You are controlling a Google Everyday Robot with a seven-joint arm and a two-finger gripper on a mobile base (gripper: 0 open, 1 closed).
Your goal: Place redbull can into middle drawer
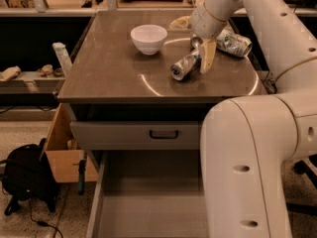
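Note:
The redbull can is slim and silvery and lies on its side on the brown countertop, right of centre. My gripper reaches down from the white arm and sits at the can's far right end, touching or almost touching it. The middle drawer is pulled out wide below the counter, with a bare grey floor and low side walls.
A white bowl stands on the counter left of the can. A fatter greenish-silver can lies right of the gripper. A grey drawer front with a black handle sits above the open drawer. A cardboard box and a black bag are on the floor at the left.

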